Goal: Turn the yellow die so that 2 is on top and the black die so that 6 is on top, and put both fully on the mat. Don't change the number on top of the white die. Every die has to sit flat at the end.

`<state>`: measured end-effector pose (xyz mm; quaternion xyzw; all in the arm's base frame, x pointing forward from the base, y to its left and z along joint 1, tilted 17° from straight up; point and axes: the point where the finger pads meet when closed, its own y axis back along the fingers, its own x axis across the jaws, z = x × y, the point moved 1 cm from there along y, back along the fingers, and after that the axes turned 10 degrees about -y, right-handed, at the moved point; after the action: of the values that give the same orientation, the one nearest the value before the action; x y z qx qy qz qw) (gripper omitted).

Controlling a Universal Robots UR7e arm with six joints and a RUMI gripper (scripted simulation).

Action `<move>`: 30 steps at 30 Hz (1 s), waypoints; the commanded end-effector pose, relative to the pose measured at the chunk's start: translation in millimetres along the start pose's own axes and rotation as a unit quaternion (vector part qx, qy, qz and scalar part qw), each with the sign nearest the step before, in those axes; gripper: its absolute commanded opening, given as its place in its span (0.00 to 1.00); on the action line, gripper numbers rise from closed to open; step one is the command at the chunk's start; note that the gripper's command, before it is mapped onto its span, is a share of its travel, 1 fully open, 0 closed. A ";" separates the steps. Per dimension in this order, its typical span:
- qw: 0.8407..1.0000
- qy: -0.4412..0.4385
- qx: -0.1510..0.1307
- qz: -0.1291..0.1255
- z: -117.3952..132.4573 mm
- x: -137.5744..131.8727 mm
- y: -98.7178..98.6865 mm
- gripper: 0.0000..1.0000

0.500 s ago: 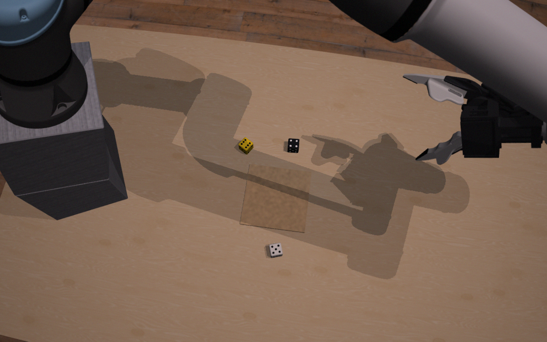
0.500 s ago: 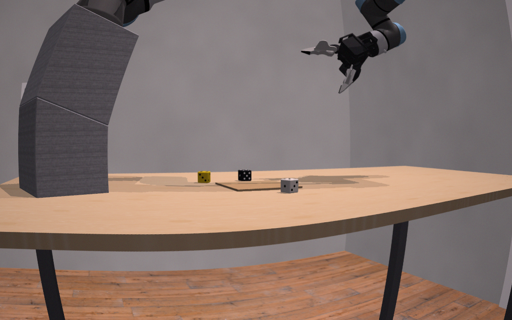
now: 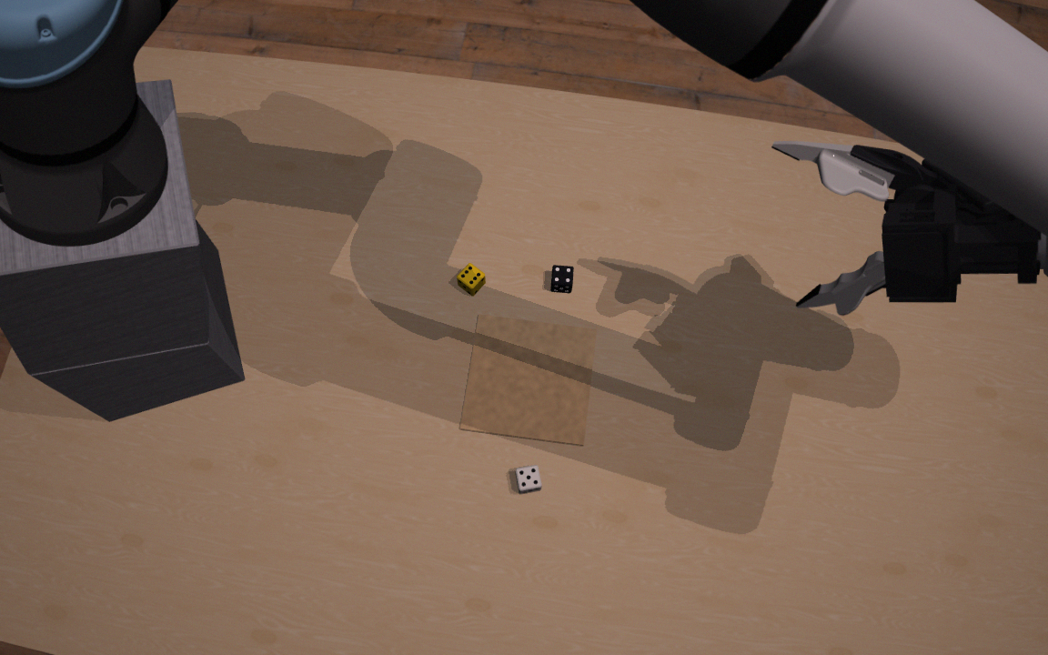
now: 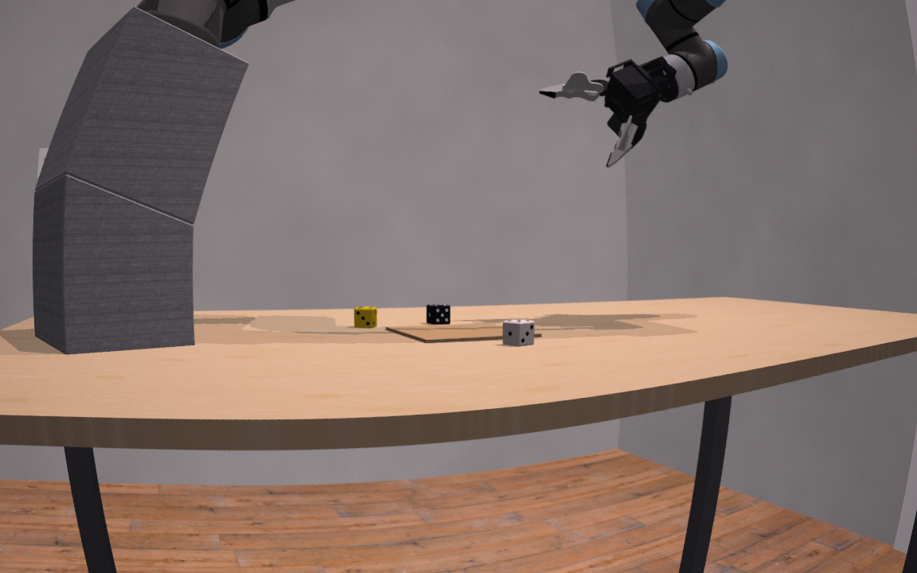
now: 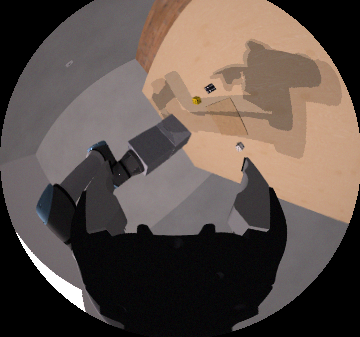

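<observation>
The yellow die (image 3: 470, 279) (image 4: 365, 317) (image 5: 196, 100) sits flat on the table, off the mat, with 6 seemingly on top. The black die (image 3: 562, 278) (image 4: 438, 313) (image 5: 210, 88) sits flat beside it, off the mat, with 4 on top. The white die (image 3: 528, 478) (image 4: 518, 333) (image 5: 240, 146) sits flat on the mat's other side, with 5 on top. The mat (image 3: 519, 407) (image 4: 433, 335) (image 5: 227, 122) lies between them. My gripper (image 3: 785, 226) (image 4: 574, 129) (image 5: 176, 160) is wide open and empty, high above the table and far to the right of the dice in the top and exterior views.
The arm's grey pedestal (image 3: 128, 326) (image 4: 119, 270) (image 5: 160, 144) stands at the left end of the table (image 3: 348, 553) (image 4: 269, 384) (image 5: 290, 37). The arm's shadow falls across part of the mat and the table around it.
</observation>
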<state>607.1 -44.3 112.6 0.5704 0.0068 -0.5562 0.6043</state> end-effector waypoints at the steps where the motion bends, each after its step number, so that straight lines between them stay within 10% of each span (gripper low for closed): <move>1: 1.000 0.000 0.000 0.001 0.3 -0.4 0.8 1.00; 30: 0.992 -0.112 0.050 0.018 5.3 44.7 -11.6 1.00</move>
<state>611.3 -64.3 88.7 0.5465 -0.0616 -0.5904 0.5908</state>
